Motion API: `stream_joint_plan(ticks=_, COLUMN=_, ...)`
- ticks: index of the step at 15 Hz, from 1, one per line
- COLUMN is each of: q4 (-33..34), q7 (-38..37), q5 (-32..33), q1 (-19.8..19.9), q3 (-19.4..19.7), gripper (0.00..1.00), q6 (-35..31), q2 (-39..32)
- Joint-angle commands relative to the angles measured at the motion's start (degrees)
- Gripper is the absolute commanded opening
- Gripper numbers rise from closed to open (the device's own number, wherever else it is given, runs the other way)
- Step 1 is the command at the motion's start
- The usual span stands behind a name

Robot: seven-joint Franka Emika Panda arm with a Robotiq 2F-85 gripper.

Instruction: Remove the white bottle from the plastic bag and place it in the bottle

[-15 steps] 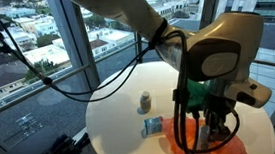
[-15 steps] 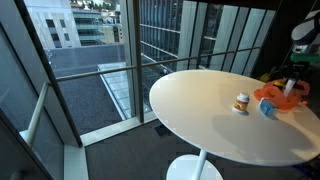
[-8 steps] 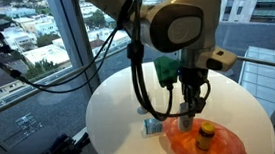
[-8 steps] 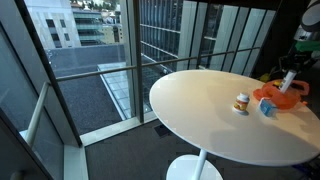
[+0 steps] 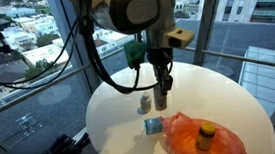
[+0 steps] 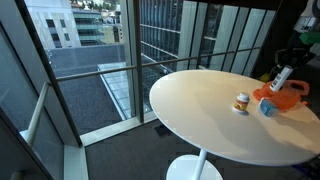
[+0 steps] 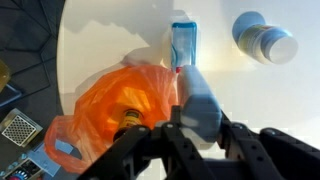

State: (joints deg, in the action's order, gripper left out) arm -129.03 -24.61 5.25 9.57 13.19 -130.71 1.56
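Above table (image 5: 111,119), white bottle (image 5: 163,86) roughly upright.

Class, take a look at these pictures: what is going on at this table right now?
The gripper is shut on a white bottle, held in the air above the round table. The orange plastic bag lies on the table with a yellow-capped bottle inside. A small jar and a blue-and-white carton sit nearby.
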Motion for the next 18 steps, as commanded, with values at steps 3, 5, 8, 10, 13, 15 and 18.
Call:
stream_joint_plan(ticks=3, q4=-4.7, q7=1.9, q5=-2.2, q1=-0.6, q3=-3.3, gripper=0.11, q6=-3.0, q2=2.0)
stream_joint_plan(ticks=5, q4=-5.2, q7=1.3, q5=-2.7, q1=-0.7, q3=-4.0, gripper=0.11, q6=-4.3, q2=0.4)
stream_joint_plan(ticks=8, q4=-5.9, q7=1.3, q5=-2.9, q1=-0.8, q3=-4.4, gripper=0.11, q6=-6.0, q2=-1.9)
stream_joint_plan(ticks=10, q4=-6.3, q7=1.2, q5=-2.8, q1=-0.9, q3=-4.4, gripper=0.11, q6=-7.7, q2=-3.6)
stream_joint_plan(ticks=13, q4=-6.2, q7=1.4, q5=-3.4, q1=-1.0, q3=-4.2, gripper=0.1, q6=-9.2, q2=-6.7)
stream_joint_plan(ticks=15, q4=-6.0, q7=1.4, q5=-3.6, q1=-1.1, q3=-4.0, gripper=0.11, q6=-9.9, q2=-8.5)
stream_joint_plan(ticks=18, q4=-5.8, q7=1.2, q5=-3.7, q1=-1.2, q3=-3.7, gripper=0.1, q6=-10.7, q2=-10.5)
